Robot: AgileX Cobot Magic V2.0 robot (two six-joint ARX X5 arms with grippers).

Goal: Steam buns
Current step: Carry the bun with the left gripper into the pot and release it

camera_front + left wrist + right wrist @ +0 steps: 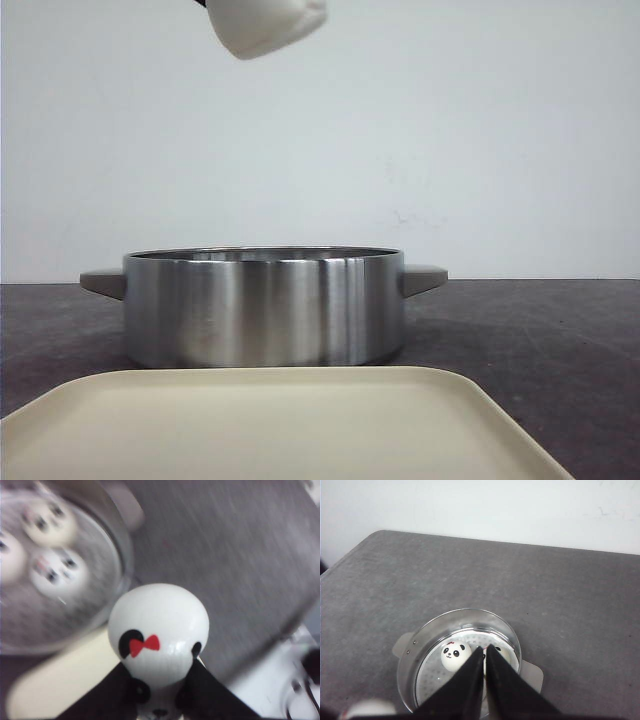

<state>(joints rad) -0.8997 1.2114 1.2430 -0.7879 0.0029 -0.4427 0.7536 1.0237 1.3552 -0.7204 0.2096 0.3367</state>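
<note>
My left gripper [162,672] is shut on a glossy white panda bun [159,625] with a black ear and a red bow. In the front view this bun [268,25] hangs high above the steel pot [265,310]. Three more panda buns [47,521] [57,572] [6,555] lie inside the pot [122,555], which is to one side of the held bun. My right gripper [485,650] is shut and empty, high above the pot [415,652]. Below it one bun [455,656] shows fully and another [504,653] is partly hidden behind its fingers.
A cream tray [270,430] lies in front of the pot, near the table's front edge, and also shows in the left wrist view [55,685]. The pot has two grey side handles [422,278]. The table [545,595] is dark grey, with a white wall behind.
</note>
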